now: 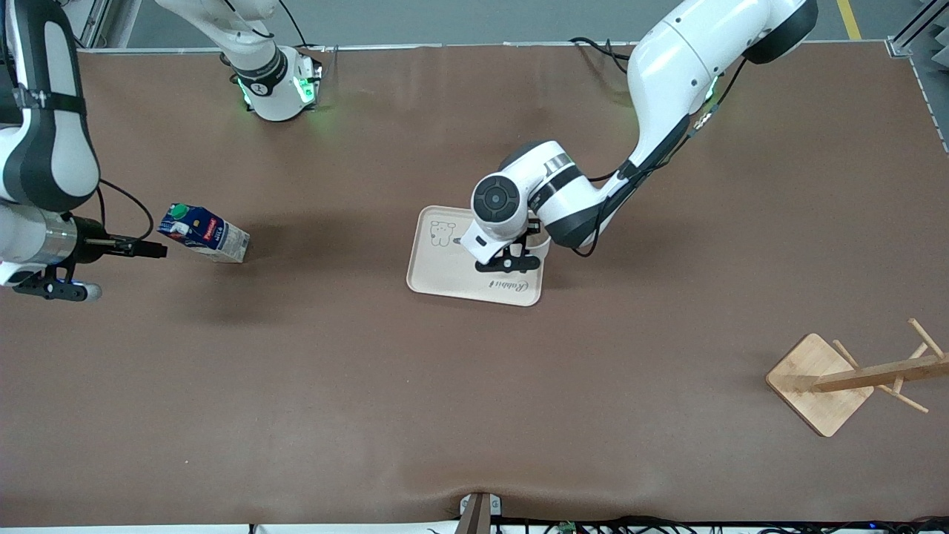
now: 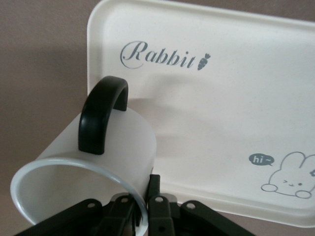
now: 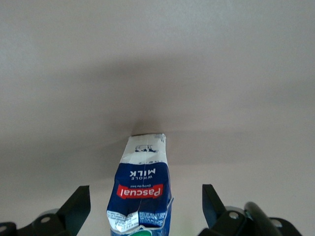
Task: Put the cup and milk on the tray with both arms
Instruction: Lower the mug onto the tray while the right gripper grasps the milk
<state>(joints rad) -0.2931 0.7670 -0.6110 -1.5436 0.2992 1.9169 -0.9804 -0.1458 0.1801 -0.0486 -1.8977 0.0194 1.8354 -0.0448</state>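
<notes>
Right wrist view: "Pascual" milk [image 3: 140, 196].

We find the tray [image 1: 445, 271] near the table's [image 1: 474, 415] middle. The left gripper [image 1: 511, 261] hangs over the tray, pinching the rim of the cup [image 2: 98, 162], which is tilted above the tray's edge. The milk [image 1: 204, 233] stands toward the right arm's end, below and ahead of the spread fingers of the right gripper [image 3: 145, 206]. A rack [image 1: 852, 374] stands toward the left arm's end, nearer the front camera than the tray.
</notes>
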